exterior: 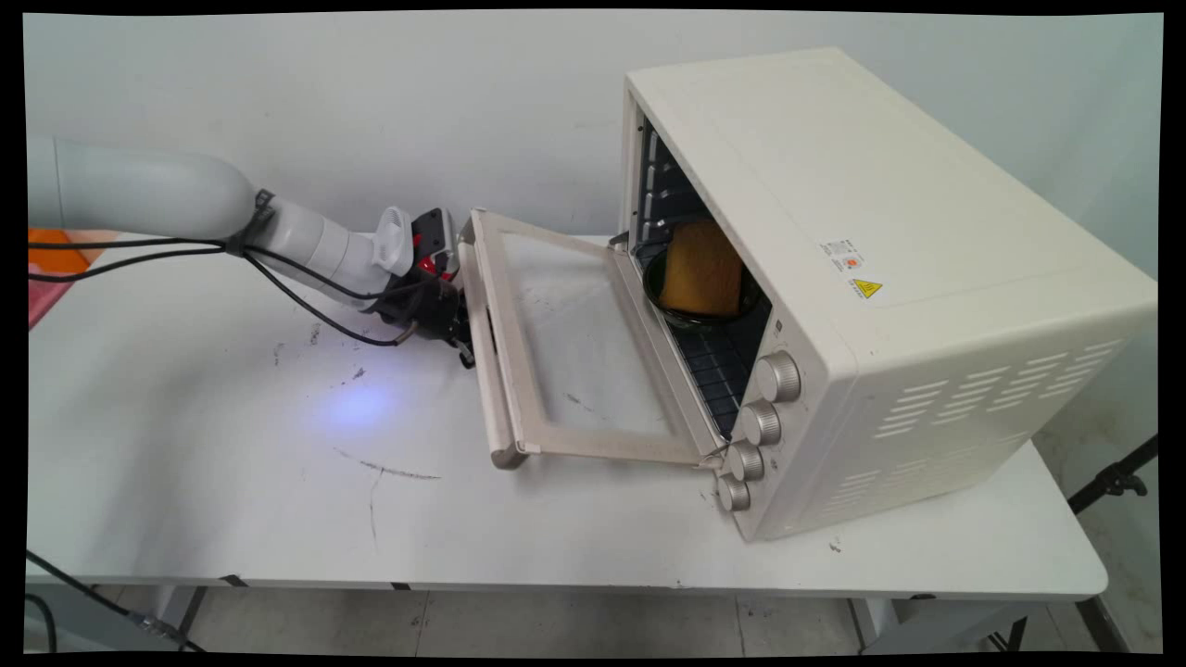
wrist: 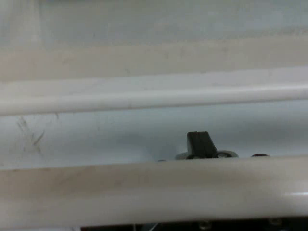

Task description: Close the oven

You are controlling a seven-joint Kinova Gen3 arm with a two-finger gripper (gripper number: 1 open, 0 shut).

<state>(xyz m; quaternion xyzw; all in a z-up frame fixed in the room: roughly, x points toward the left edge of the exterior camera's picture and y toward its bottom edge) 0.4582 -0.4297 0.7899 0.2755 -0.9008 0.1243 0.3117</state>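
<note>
at the oven door's (exterior: 565, 343) handle (wrist: 154, 185), hand (exterior: 454, 329) (grip state unclear) could slip off, dropping it onto the surface (exterior: 232, 482).

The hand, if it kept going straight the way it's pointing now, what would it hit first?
Most likely the oven door's handle bar, which lies right across the hand; two black fingertips, shut together, show past it. Beyond comes the open door's frame.
</note>
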